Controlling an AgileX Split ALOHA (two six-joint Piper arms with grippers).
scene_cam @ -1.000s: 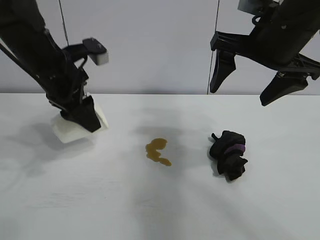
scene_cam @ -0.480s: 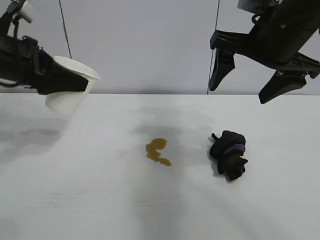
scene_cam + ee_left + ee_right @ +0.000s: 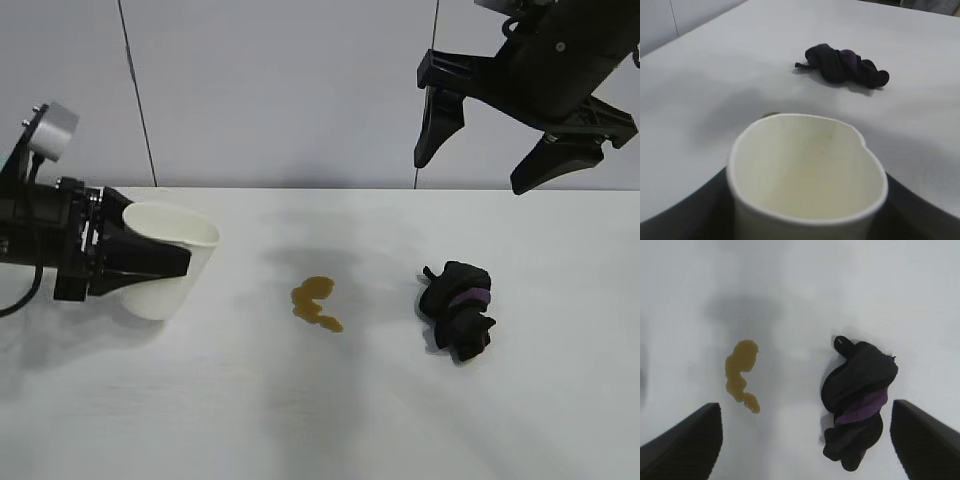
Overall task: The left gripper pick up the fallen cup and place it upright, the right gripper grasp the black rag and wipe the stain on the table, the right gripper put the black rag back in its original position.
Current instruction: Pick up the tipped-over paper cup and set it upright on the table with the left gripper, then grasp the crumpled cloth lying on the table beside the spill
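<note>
Fingers (image 3: 150,262) of the left gripper (image 3: 140,262) clasped the tilted cup (image 3: 175,262) left of the stain (image 3: 315,303); right gripper (image 3: 500,140) fingers stood spread above the black rag (image 3: 457,308).

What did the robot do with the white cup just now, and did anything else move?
The left gripper already had the cup pinched. It lifted the cup off the table, swung it out toward the left edge and turned it mouth-up, then brought it back down low, tilted. The right gripper stayed open above the black rag. The rag and the stain did not move.
</note>
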